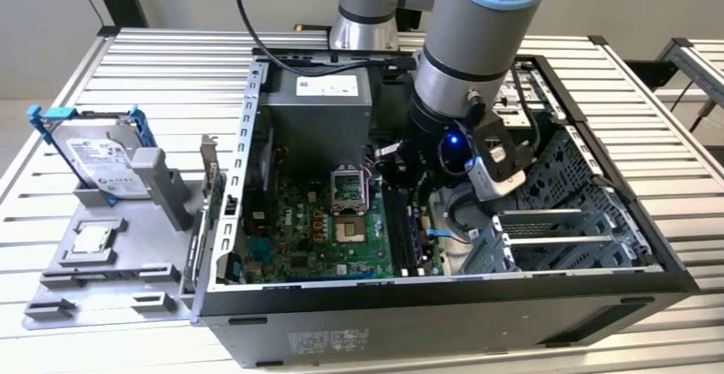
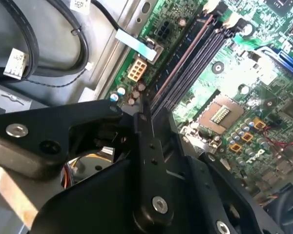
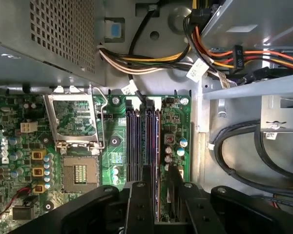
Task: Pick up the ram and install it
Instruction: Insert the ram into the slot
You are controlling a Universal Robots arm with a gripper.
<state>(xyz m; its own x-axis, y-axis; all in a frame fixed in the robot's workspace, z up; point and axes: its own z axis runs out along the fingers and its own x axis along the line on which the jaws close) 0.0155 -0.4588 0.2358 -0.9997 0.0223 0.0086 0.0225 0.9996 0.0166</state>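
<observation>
Slatted metal worktop (image 1: pixel 158 60) carries an open PC case (image 1: pixel 453 323) lying on its side. Going by the exterior view's left: grey tray (image 1: pixel 114 264) beside the case, with a hard drive in a blue bracket (image 1: pixel 97 158) standing on it and a square silver processor chip (image 1: pixel 91 238) lying flat near it. Mid-case I see the motherboard (image 1: pixel 328 238) with its bare CPU socket (image 1: pixel 348 189).

On the exterior view's right of the socket, the arm (image 1: pixel 476 43) drops near-vertical into the case, wrist (image 1: pixel 447 149) low over the memory slots (image 3: pixel 142 141).

In both wrist views the claw (image 3: pixel 154 187) sits right over the slots, fingers (image 3: pixel 142 195) open around a thin dark upright edge that I take for the ram (image 3: pixel 157 146), lined up with one slot and down in or on it. Can't tell whether it is fully seated.
</observation>
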